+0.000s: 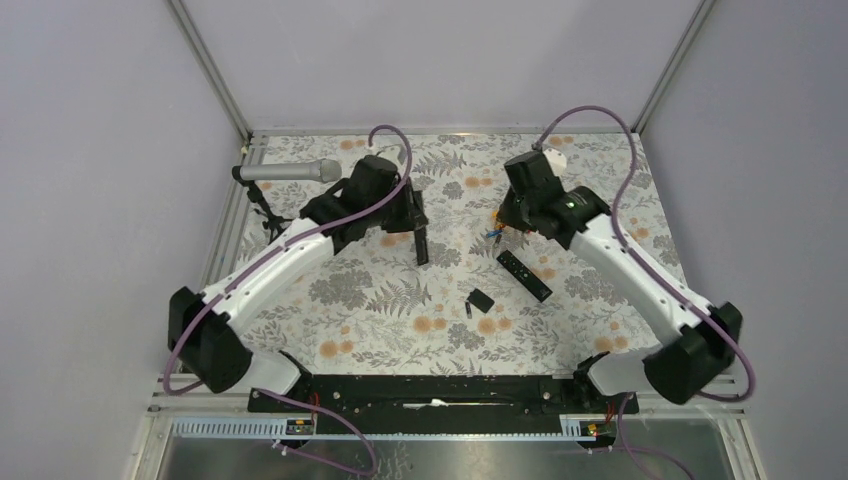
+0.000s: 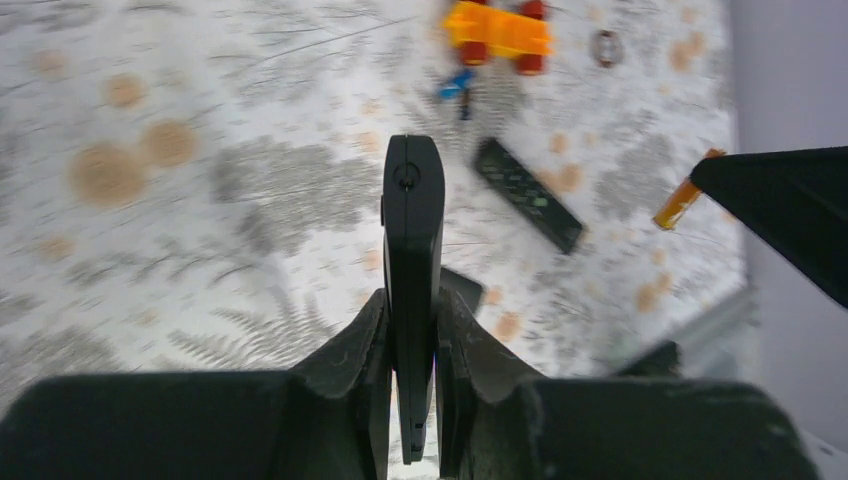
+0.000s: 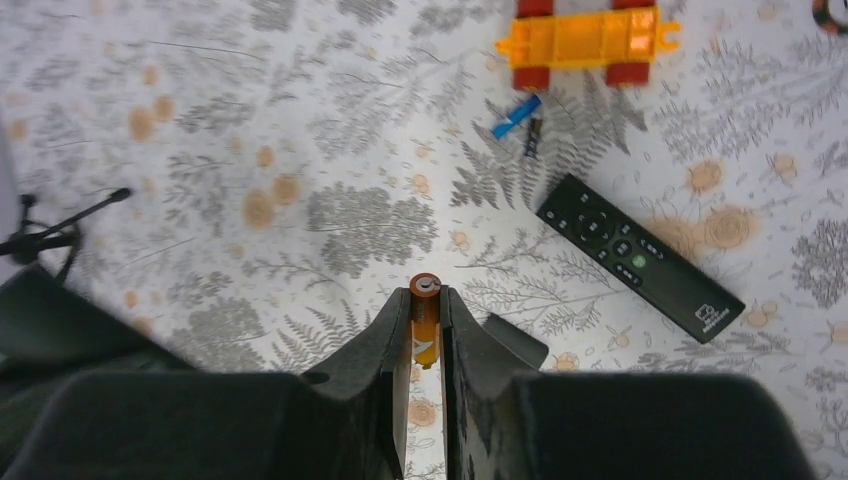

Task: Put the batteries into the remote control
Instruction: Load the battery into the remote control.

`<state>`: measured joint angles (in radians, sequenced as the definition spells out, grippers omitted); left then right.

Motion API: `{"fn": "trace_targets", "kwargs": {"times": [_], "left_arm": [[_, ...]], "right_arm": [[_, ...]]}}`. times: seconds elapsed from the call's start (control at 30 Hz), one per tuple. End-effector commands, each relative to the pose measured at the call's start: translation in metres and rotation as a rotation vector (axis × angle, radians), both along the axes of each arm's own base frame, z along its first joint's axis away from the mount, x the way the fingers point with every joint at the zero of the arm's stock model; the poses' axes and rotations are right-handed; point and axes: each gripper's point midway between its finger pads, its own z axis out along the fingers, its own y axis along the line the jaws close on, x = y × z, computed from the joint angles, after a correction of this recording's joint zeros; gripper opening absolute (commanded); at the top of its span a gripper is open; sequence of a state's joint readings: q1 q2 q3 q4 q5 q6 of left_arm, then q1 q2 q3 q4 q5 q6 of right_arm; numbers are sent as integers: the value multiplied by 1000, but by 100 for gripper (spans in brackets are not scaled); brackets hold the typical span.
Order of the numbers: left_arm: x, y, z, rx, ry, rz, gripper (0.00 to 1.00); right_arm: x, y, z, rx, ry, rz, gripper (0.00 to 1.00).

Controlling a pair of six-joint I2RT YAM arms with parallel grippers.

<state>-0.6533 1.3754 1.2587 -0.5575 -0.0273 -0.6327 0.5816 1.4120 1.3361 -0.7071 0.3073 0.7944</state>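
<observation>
- The table [image 1: 330,330] is covered by a floral cloth, and everything below is placed against the button-face remote [image 1: 524,275], which lies flat and slantwise on it, right of centre.
- A grey microphone [image 1: 290,172] lies on a small stand far to the left of that remote, at the back-left corner.
- The left gripper [image 2: 413,305], left of the button-face remote, has its fingers closed on the remote control [image 2: 413,225]. The plain black bar is held edge-on, with most of its length sticking out past the fingertips. Its free end hangs clear of the cloth.
- The right gripper [image 3: 425,310] hangs just beyond the far end of the button-face remote. Its fingers are pinched almost together on an orange battery [image 3: 425,340], whose silver cap pokes out between the tips.
- An orange toy block [image 3: 585,40] with red knobs sits beyond the button-face remote's far end.
- The battery cover [image 1: 481,299], a small black piece, lies on the cloth just left of the button-face remote's middle, apart from it.
- A blue battery [image 3: 516,115] and a dark battery [image 3: 531,138] lie close together between the toy block and the button-face remote.
</observation>
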Motion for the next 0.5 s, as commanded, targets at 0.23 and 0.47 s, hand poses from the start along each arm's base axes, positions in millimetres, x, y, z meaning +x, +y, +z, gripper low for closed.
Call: {"fn": "trace_targets", "kwargs": {"times": [0.23,0.47], "left_arm": [[5,-90,88,-488,55,-419,0],[-9,-108,104,-659,77,-545,0]], "right_arm": [[-15,36,123,210,-360,329,5],[-33,69,139,310,-394,552,3]]}}
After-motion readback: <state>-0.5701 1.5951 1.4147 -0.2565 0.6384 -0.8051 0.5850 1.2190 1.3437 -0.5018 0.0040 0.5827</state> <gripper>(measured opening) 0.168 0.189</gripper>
